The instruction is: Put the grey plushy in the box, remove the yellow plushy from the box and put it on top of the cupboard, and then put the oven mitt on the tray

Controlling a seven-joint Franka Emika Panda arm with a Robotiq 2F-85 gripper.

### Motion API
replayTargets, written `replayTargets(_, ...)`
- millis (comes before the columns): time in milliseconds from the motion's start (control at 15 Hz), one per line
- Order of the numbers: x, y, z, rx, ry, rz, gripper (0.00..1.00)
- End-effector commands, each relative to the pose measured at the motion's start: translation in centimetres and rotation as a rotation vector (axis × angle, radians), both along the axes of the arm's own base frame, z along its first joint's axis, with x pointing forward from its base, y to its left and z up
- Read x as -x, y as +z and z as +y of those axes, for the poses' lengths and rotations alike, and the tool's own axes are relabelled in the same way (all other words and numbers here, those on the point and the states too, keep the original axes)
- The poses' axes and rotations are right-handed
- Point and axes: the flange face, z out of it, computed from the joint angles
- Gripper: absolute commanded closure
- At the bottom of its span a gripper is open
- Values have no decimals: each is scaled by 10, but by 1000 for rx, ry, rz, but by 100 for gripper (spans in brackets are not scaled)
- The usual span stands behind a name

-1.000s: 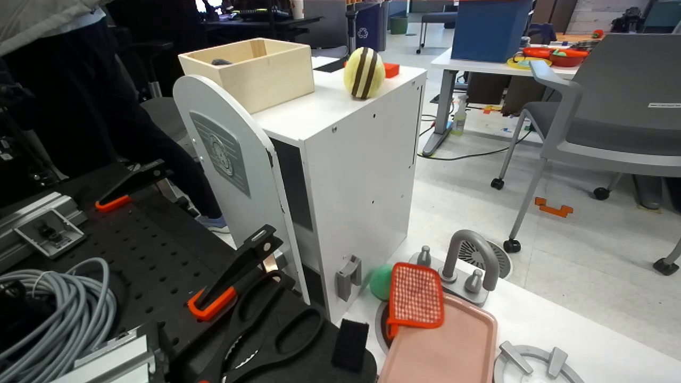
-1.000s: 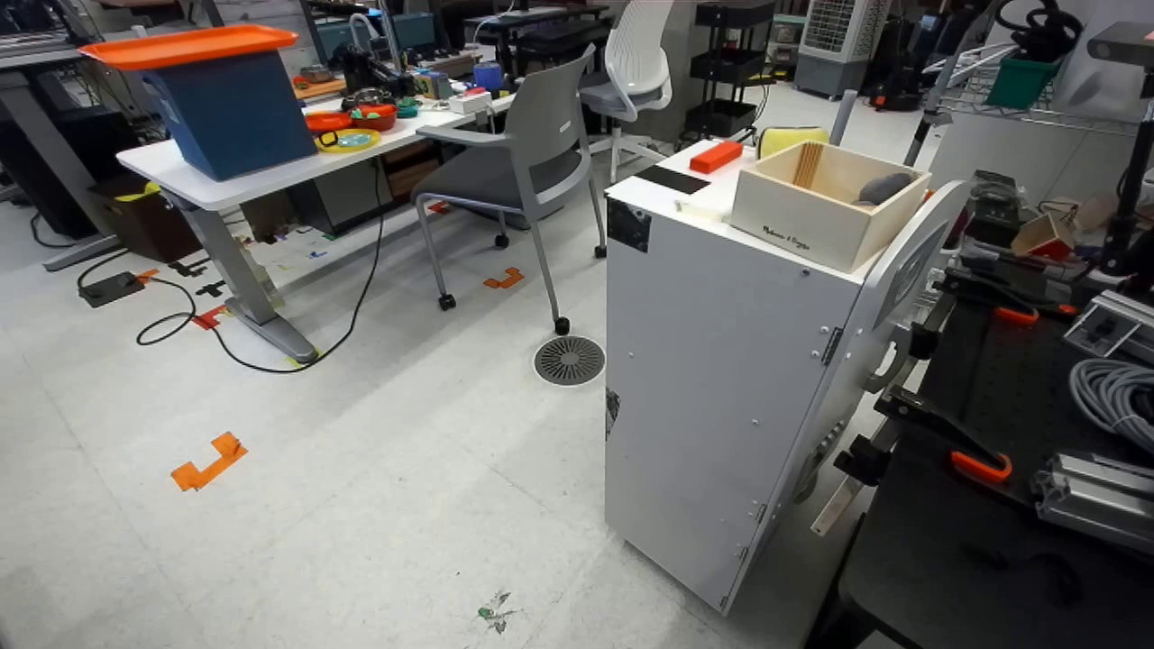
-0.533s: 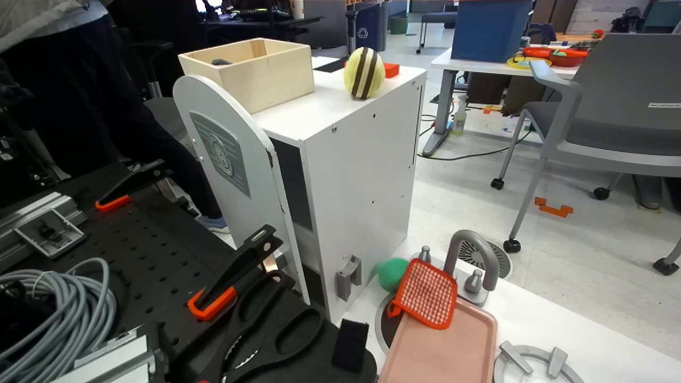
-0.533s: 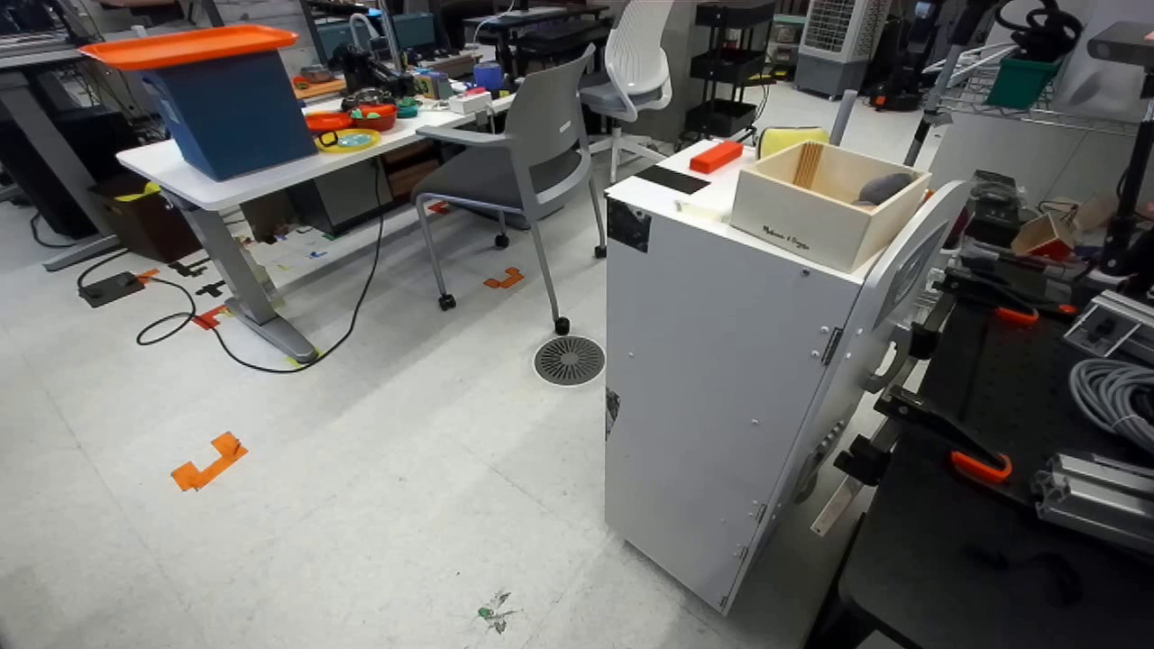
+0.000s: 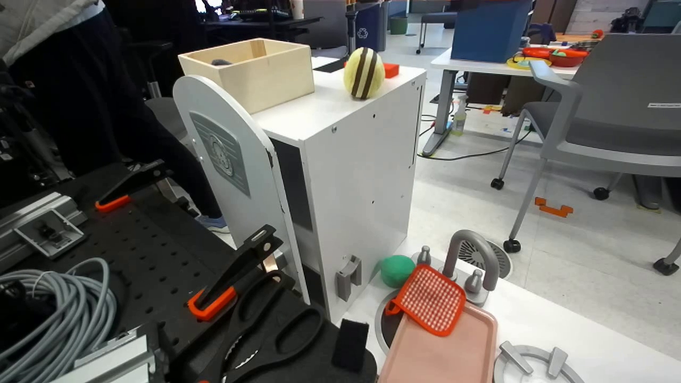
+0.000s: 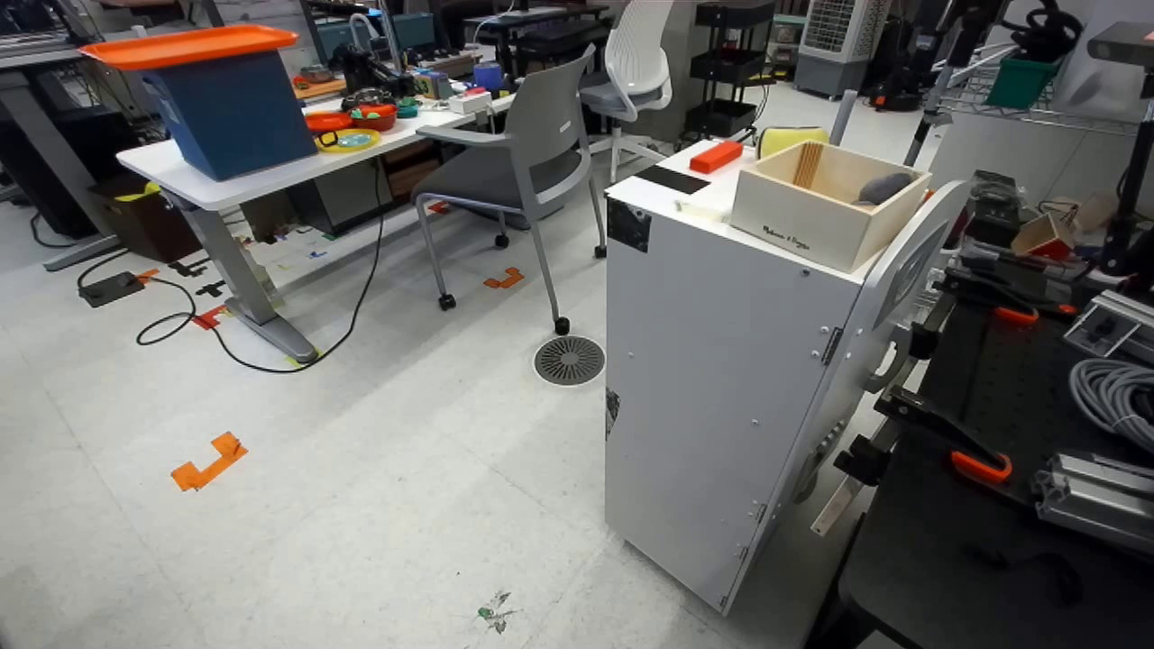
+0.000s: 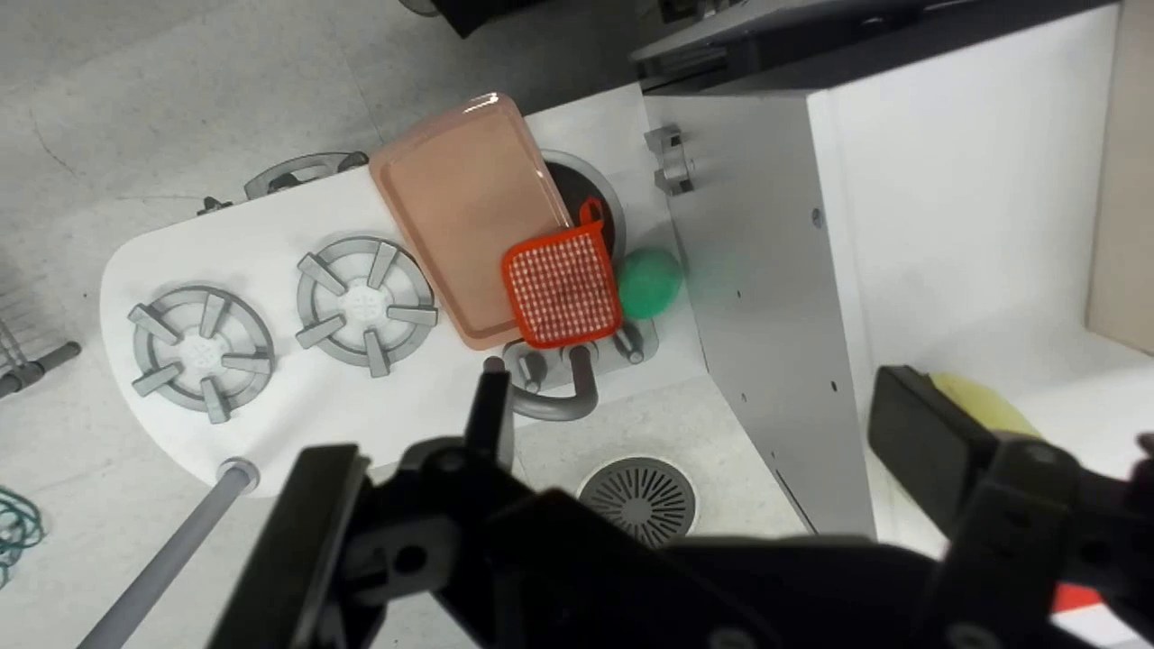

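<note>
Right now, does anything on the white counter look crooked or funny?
Yes, the oven mitt looks crooked: it covers just one corner of the tray and sticks out past the edge, partly over the round sink.

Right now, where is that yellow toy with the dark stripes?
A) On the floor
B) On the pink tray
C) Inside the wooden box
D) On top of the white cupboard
D: an exterior view shows the yellow plushy on top of the cupboard, outside the box.
</note>
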Motion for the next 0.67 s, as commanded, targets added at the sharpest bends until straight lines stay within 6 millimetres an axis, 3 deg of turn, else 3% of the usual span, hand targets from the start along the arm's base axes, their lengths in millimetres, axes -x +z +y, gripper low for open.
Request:
replayTargets(0, 7, 3, 20, 36, 42, 6, 0)
replayTargets(267, 9, 10, 34, 43, 69, -6, 0)
replayTargets(600, 17, 42, 41, 35, 80, -66, 0)
